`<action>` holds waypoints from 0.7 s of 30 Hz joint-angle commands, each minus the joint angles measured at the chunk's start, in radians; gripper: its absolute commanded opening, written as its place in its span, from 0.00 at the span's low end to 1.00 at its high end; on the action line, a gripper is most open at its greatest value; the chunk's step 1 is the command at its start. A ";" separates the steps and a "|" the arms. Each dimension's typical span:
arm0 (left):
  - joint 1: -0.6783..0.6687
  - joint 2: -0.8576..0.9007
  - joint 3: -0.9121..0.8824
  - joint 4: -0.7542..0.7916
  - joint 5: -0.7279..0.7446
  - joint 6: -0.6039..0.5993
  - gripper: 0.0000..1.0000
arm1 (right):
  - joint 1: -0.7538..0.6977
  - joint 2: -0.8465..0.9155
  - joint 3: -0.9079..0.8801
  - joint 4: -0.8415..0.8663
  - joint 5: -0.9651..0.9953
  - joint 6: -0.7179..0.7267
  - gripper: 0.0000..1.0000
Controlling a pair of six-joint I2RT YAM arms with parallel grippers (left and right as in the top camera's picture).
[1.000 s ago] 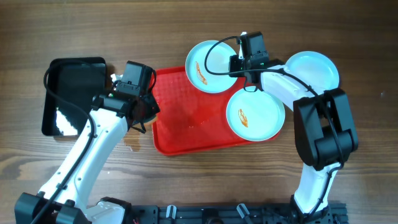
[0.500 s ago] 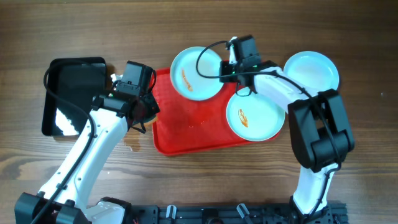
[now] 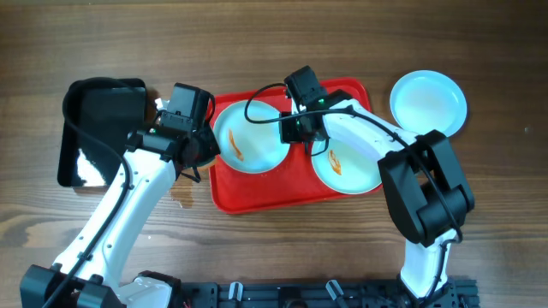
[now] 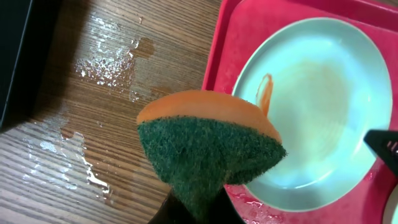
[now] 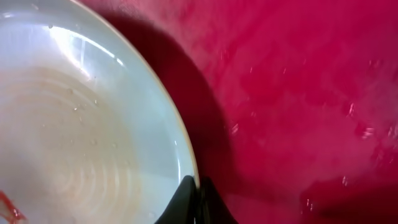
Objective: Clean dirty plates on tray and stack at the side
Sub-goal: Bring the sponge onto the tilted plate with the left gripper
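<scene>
The bench (image 3: 479,222) carries the tray (image 3: 257,192) at its middle and a black tray (image 3: 103,111) toward the left edge. Three plates show from overhead. The held plate (image 3: 257,128) is over the tray's left half. The second plate (image 3: 360,167) is on the tray's right side, overhanging the rim toward the right edge. The clean plate (image 3: 428,101) sits on bare wood toward the far right corner, apart from the tray.

The left wrist view shows the sponge (image 4: 208,146) (orange back, green scouring face), which the arm mostly hides from above. The left gripper (image 4: 196,211) pinches it from above, just beside the held plate's rim; I cannot tell whether they touch. That view also shows a puddle (image 4: 102,62) on the wood beside the tray's left rim. An orange smear (image 4: 265,93) marks the held plate, and a black fingertip (image 4: 380,140) of the other arm sits at its edge.

The right wrist view shows the right gripper (image 5: 196,198) pressed together on that plate's rim. A dark shadow lies under the edge (raised or resting, I cannot tell).

The left arm slants up from the near left corner to the tray's left rim. The right arm rises from the near edge, folds, and reaches leftward over the second plate.
</scene>
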 commanded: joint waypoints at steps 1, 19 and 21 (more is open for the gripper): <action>0.005 0.006 -0.005 -0.001 0.005 0.037 0.04 | 0.010 0.033 -0.028 -0.072 0.011 0.024 0.04; 0.002 0.048 -0.006 0.076 0.137 0.082 0.04 | 0.010 0.033 -0.028 -0.171 -0.075 -0.063 0.04; 0.002 0.065 -0.005 0.080 0.161 0.083 0.04 | 0.010 0.033 -0.028 -0.177 -0.076 -0.071 0.04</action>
